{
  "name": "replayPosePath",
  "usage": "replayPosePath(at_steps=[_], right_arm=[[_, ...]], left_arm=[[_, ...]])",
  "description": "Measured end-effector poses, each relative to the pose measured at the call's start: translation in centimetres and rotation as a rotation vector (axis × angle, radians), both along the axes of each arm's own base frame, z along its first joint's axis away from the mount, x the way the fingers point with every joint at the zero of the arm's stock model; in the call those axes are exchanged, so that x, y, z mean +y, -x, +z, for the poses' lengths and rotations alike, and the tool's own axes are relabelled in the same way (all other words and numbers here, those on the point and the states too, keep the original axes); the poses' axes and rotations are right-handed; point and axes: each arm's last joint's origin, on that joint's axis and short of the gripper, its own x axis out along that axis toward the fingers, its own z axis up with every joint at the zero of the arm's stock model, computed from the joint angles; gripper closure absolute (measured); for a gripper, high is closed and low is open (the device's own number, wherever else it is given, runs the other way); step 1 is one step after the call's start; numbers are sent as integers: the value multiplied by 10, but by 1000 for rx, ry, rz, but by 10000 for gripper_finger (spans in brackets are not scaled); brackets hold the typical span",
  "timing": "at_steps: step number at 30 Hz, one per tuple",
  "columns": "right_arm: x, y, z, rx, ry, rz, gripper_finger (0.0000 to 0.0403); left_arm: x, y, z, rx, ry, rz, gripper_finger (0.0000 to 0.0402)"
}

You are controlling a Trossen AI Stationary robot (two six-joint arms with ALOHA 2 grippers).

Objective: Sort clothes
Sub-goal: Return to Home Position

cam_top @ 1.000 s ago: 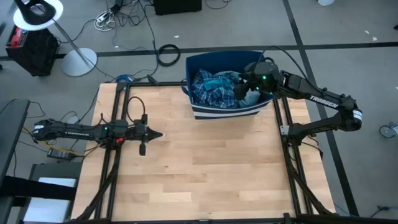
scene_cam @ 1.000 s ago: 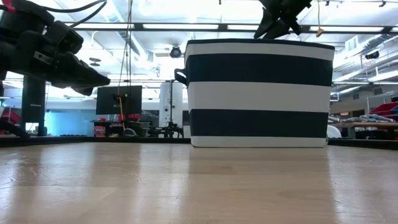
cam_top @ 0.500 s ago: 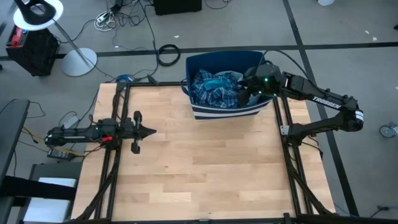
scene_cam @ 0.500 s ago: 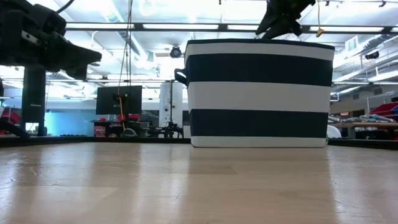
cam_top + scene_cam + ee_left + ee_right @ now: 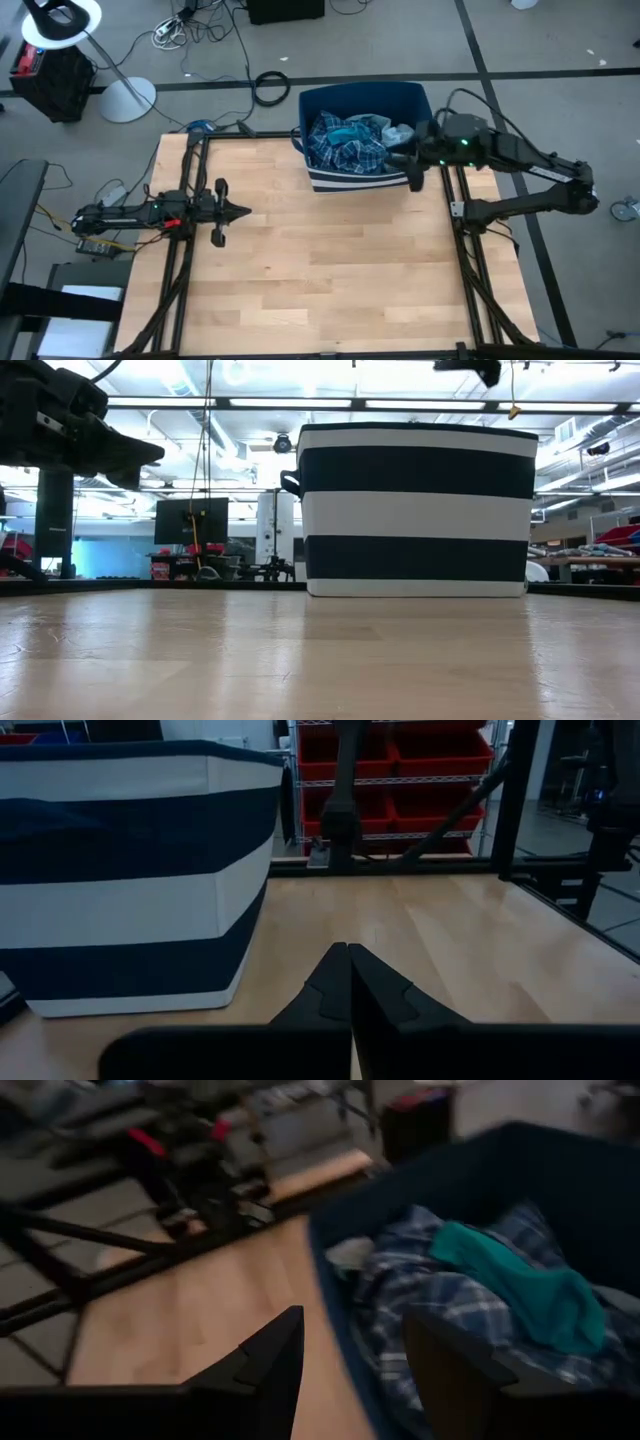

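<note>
A dark-blue bin with a white stripe (image 5: 315, 178) (image 5: 415, 510) stands at the table's far edge, right of the middle. Inside it lie the clothes: a blue-white plaid shirt (image 5: 345, 150) (image 5: 420, 1295), with a teal piece (image 5: 346, 129) (image 5: 520, 1285) on top and a pale item (image 5: 400, 132) at its right. My right gripper (image 5: 405, 168) (image 5: 350, 1335) hangs open and empty above the bin's near right corner. My left gripper (image 5: 243, 212) (image 5: 348, 955) is shut and level over the table's left side, pointing at the right edge.
Bare wooden tabletop (image 5: 330, 270) stretches from the bin to the near edge. Black frame rails (image 5: 185, 190) run along the table's left and right sides. A lamp base (image 5: 125, 98) and cables (image 5: 268, 87) lie on the floor beyond the far edge.
My right gripper has drawn back from over the clothes toward the table's right and near edges, rising a little; it stays open and carries nothing. My left gripper has pulled back toward the left edge and levelled out, still shut, then kept still.
</note>
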Motion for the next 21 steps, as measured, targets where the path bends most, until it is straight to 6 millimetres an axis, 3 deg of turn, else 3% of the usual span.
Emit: replayPosePath(at_steps=[7,14,21], right_arm=[[24,23,-29,-103,13,119,229],[43,33,-85,-203,2,239,230],[51,47,-143,-274,16,206,230]], left_arm=[[0,0,0,1,3,0,401],[0,0,0,1,4,1,401],[0,0,0,2,18,1,401]])
